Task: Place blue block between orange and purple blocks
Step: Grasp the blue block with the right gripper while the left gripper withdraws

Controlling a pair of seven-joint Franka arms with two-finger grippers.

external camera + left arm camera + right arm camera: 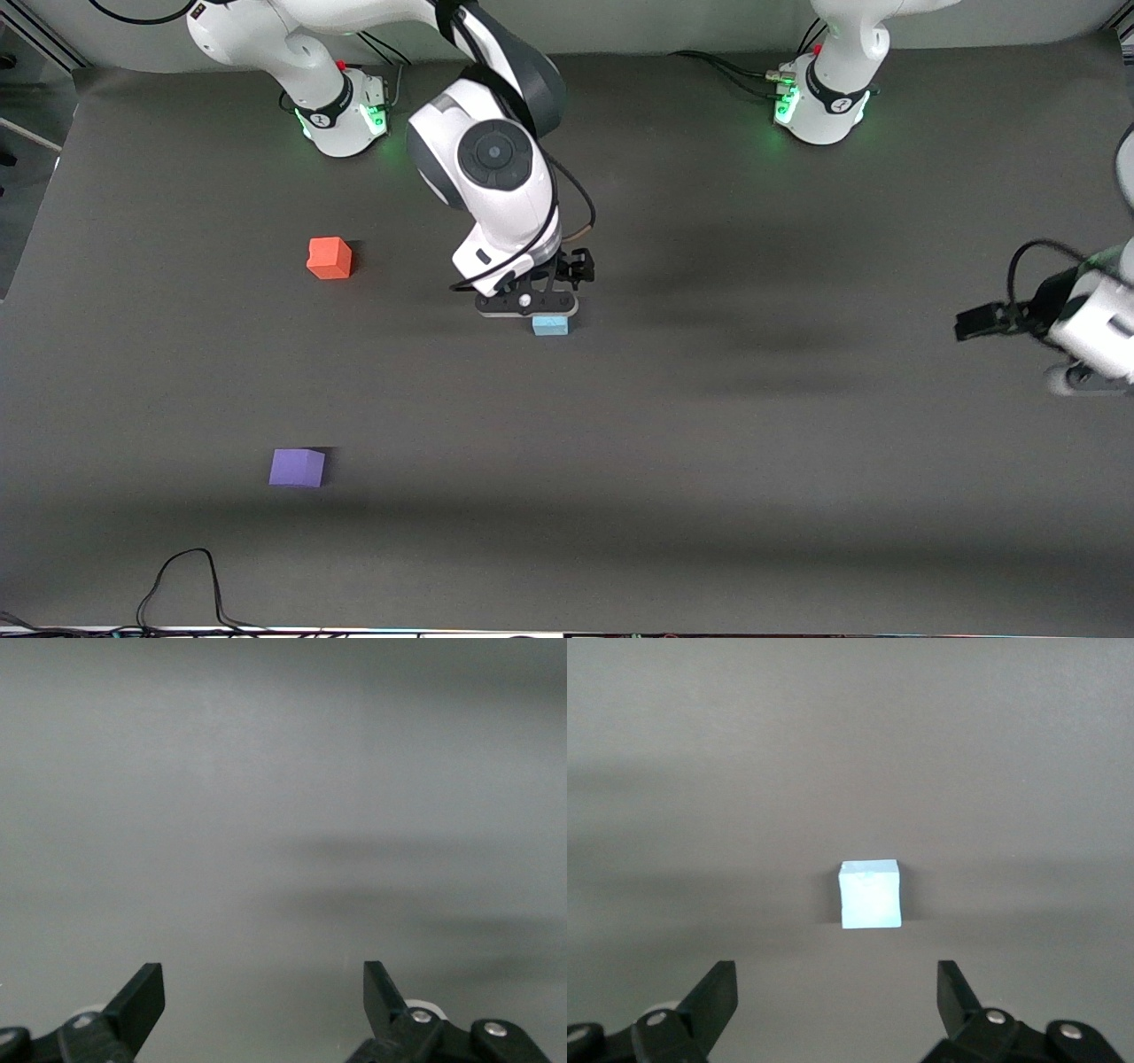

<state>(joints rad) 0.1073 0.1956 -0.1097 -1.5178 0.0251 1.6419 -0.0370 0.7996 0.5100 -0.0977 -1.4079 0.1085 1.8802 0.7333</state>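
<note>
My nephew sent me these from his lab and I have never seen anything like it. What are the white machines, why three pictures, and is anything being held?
They are two robot arms at a grey table. One picture looks down from across it; two come from cameras on the wrists. The right tool hangs open over the blue block, holding nothing. The left tool waits open over bare table at its own end. The orange block lies farther from the front camera than the purple block.
</note>
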